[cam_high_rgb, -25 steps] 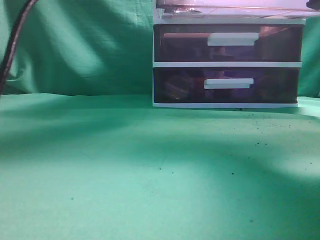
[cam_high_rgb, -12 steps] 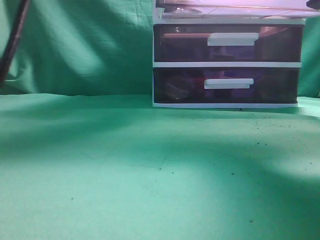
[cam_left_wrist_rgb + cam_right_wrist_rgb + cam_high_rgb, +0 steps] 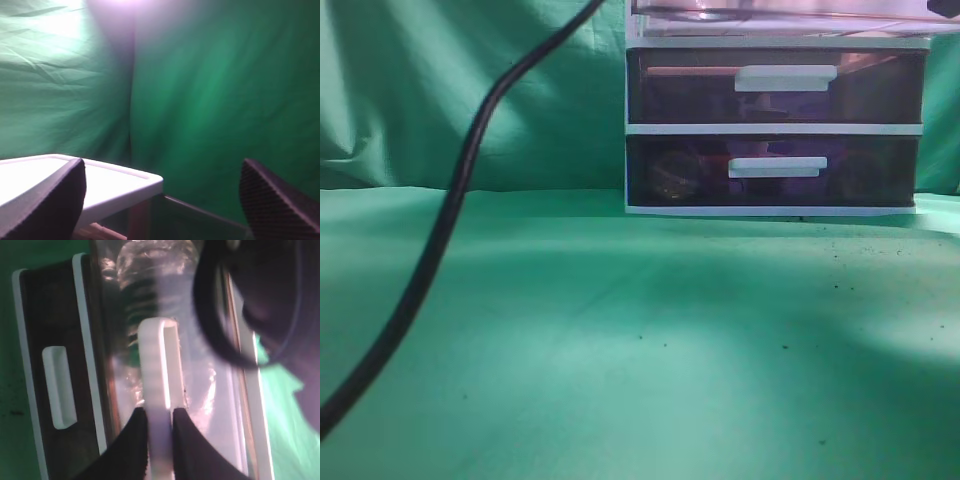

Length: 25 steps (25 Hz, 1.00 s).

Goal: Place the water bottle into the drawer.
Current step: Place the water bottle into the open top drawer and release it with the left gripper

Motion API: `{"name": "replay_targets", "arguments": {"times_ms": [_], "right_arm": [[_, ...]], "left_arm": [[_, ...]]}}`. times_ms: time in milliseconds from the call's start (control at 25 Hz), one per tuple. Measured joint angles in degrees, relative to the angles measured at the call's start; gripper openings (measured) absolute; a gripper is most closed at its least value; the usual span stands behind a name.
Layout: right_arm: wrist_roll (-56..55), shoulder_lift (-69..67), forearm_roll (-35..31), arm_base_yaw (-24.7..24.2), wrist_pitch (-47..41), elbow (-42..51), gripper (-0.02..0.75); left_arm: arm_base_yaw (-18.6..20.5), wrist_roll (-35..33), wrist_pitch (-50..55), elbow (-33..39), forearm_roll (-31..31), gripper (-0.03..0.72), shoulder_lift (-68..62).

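In the right wrist view my right gripper is shut on the white bar handle of the uppermost drawer. A clear ribbed water bottle shows through the drawer's see-through front, lying inside. In the exterior view only a pale strip of that drawer shows at the top edge, and neither gripper shows clearly. My left gripper is open and empty, its dark fingers spread above the corner of the unit's white top. I cannot tell how far out the drawer stands.
The two lower dark drawers with white handles sit in the white frame on green cloth. A black cable hangs across the left of the exterior view. Another cable loop and a dark arm part crowd the drawer's right side.
The black cable has swung from the far left edge into the left half of the exterior view. The drawer unit has not moved.
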State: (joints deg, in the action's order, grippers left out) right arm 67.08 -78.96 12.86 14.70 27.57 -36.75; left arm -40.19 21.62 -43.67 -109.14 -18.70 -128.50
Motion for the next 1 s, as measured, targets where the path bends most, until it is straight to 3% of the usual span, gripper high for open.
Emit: {"name": "replay_targets", "arguments": {"times_ms": [160, 320, 440, 560, 720, 880, 1000], "right_arm": [[-0.1, 0.0, 0.1, 0.0, 0.1, 0.1, 0.102], [-0.1, 0.0, 0.1, 0.0, 0.4, 0.1, 0.102], [-0.1, 0.0, 0.1, 0.0, 1.1, 0.2, 0.102], [-0.1, 0.0, 0.1, 0.0, 1.4, 0.2, 0.102], [0.8, -0.6, 0.3, 0.0, 0.5, -1.4, 0.102], [1.7, -4.1, 0.6, 0.4, -1.5, -6.8, 0.102], [2.9, -8.3, 0.5, 0.4, -2.7, -12.1, 0.102]], "left_arm": [[-0.7, 0.5, 8.3, -6.7, -7.7, 0.589, -2.0], [-1.1, 0.9, 35.0, -8.8, -18.1, 0.391, 1.9], [-1.3, 0.9, 53.8, -8.9, -19.4, 0.125, 5.6], [-1.3, 0.9, 68.3, -8.9, -18.8, 0.000, 9.9], [-1.3, -5.2, 84.3, -8.9, -14.6, 0.000, 17.0], [-1.3, -16.6, 98.5, -8.9, -5.1, 0.000, 24.5], [-1.3, -19.6, 107.4, -9.1, 0.0, 0.000, 29.2]]}}
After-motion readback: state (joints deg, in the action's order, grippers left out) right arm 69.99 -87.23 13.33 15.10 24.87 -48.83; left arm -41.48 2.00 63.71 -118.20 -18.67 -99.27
